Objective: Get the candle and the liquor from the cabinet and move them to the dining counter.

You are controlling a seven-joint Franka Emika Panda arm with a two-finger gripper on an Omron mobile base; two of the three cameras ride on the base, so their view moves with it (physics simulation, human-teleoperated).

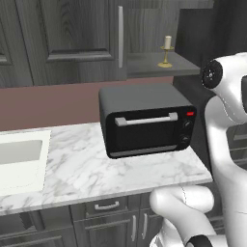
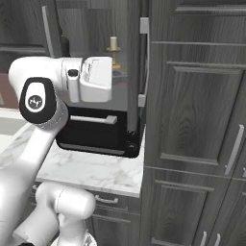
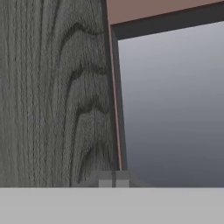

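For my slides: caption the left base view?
Candle on the open cabinet shelf above a black toaster oven on marble worktop.

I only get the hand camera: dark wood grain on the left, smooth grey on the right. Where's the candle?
Observer: The candle stands on the shelf of the open cabinet, above a black toaster oven.
Visitor: And where is the claw compared with it?
Observer: The claw hangs beside the open door, lower than the candle in the right base view.
Visitor: What's under the oven?
Observer: A marble worktop, with a sink at its left.
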